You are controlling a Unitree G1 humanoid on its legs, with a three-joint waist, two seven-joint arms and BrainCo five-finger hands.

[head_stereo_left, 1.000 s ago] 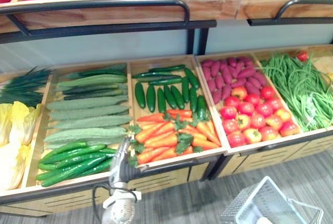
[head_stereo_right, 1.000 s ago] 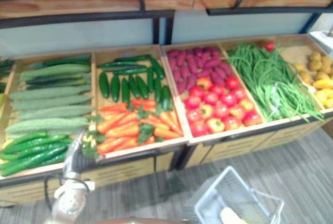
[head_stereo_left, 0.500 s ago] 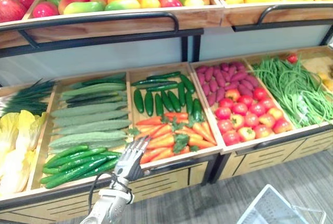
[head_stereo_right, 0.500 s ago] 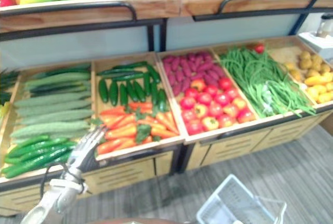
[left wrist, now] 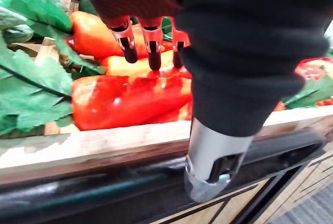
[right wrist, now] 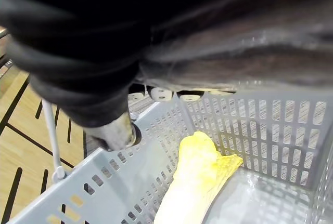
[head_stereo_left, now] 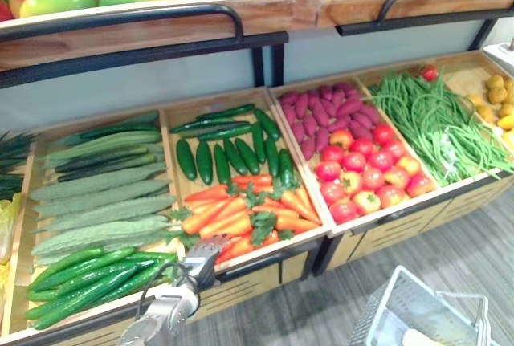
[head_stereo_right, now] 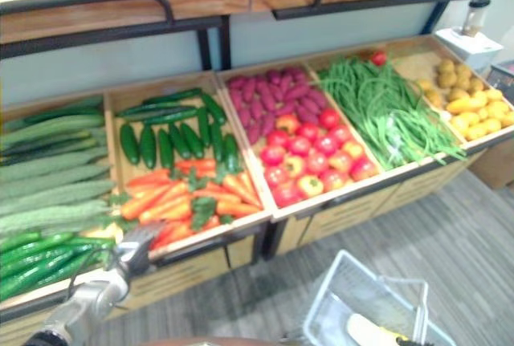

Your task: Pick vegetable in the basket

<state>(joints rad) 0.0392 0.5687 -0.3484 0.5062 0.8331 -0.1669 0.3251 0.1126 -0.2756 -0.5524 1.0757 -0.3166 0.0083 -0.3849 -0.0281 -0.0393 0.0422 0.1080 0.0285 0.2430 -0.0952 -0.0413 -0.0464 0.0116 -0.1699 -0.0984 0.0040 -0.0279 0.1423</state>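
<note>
One yellow item [right wrist: 200, 174] in basket [right wrist: 276, 125]; carrots [head_stereo_left: 241, 213] unpicked. Left hand [head_stereo_left: 199, 262] over carrots, fingers apart, empty. Right hand [right wrist: 171, 31]: grip impossible to tell.

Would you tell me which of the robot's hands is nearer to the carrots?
Left. The left hand is at the front edge of the carrots, fingers open just over them. The right hand is off at the grey basket, over the floor to the right.
</note>
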